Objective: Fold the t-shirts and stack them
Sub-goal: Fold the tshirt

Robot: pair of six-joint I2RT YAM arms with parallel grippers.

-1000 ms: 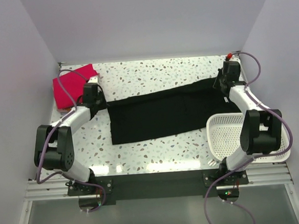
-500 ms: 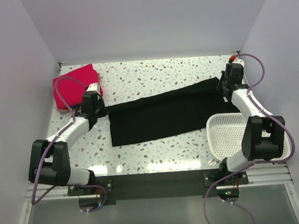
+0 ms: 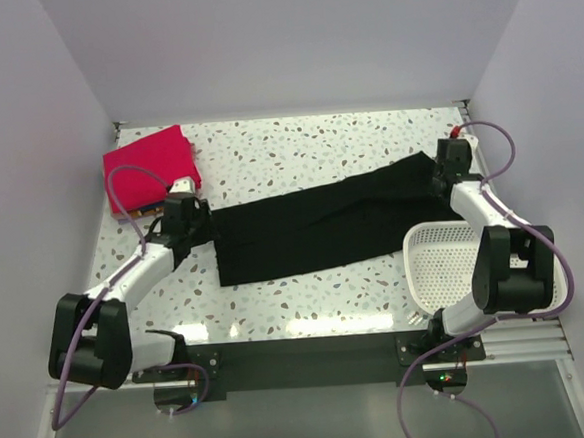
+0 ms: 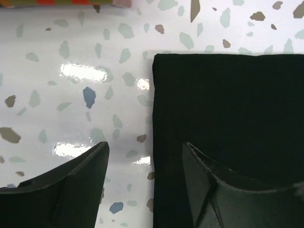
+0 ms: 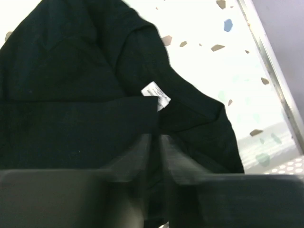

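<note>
Black t-shirt [image 3: 322,222] lies folded lengthwise across the table [image 3: 297,143]. Left gripper [image 4: 145,152] gapes wide, straddling its edge and holding nothing. Right gripper [image 5: 156,142] is nearly closed at the label end; its grasp cannot be told. Risk: unequal grips may let one end slip, skewing the fold.

Speckled counter with shirts and a basket

The counter [image 3: 297,143] is shiny white with little grey, brown and blue spots. A black t-shirt [image 3: 312,223] lies stretched long across its middle. To the left of it, in the back corner, sits a pile of folded shirts [image 3: 136,206] with a red t-shirt [image 3: 153,164] on top. A white basket [image 3: 413,233] stands by the black t-shirt's right end, toward the front.
</note>
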